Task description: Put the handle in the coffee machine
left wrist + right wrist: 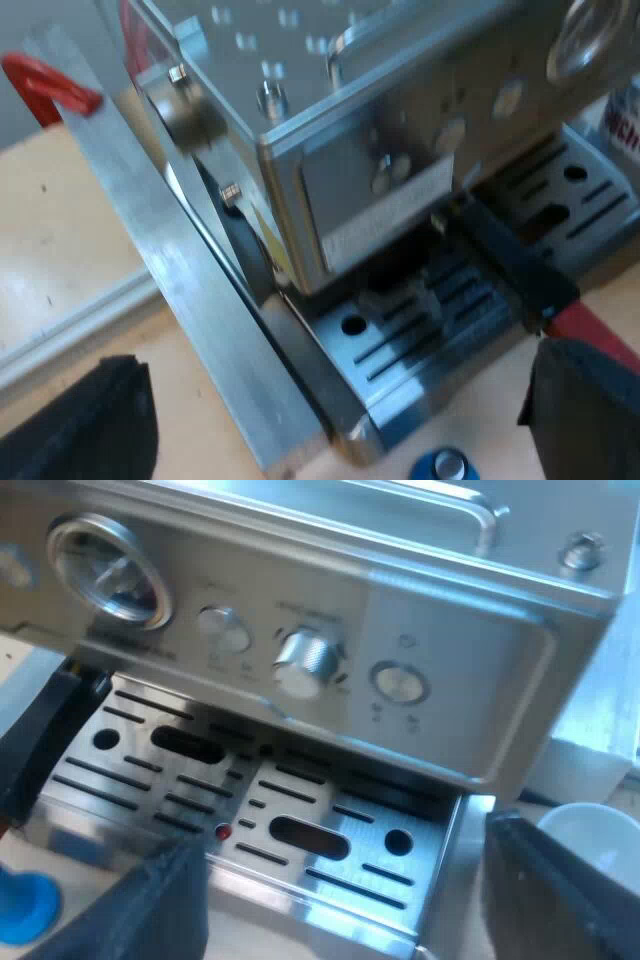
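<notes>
Starting with the left wrist view, a red curved piece (45, 85) sits beside a bare metal rail (190, 290) that runs along the side of the espresso machine (330, 130). My left gripper (340, 430) stands wide open and holds nothing. One black finger hangs over the pale table (70, 230) near the rail, and the other is in front of the drip tray (420, 330). A blue tamper (440, 466) with a silver top stands on the table just beside the tray's front edge, between the two fingers. The holder (515, 265) reaches in under the machine's front, above the tray. Its dark handle points outward, and its red end (592, 332) meets the farther finger. I cannot tell whether they touch, nor whether the holder is locked in.

In the right wrist view, the holder's dark handle slants down past one end of the drip tray, under the round gauge (105, 570), with the blue tamper on the table near it. Along the steel panel after the gauge come a small knob (225, 630), a larger ribbed dial (308, 662) and a round button (400, 683). My right gripper (350, 910) is spread wide before the tray's front edge, gripping nothing. A white mug (595, 845) stands just beside the machine's corner, close to one finger.
</notes>
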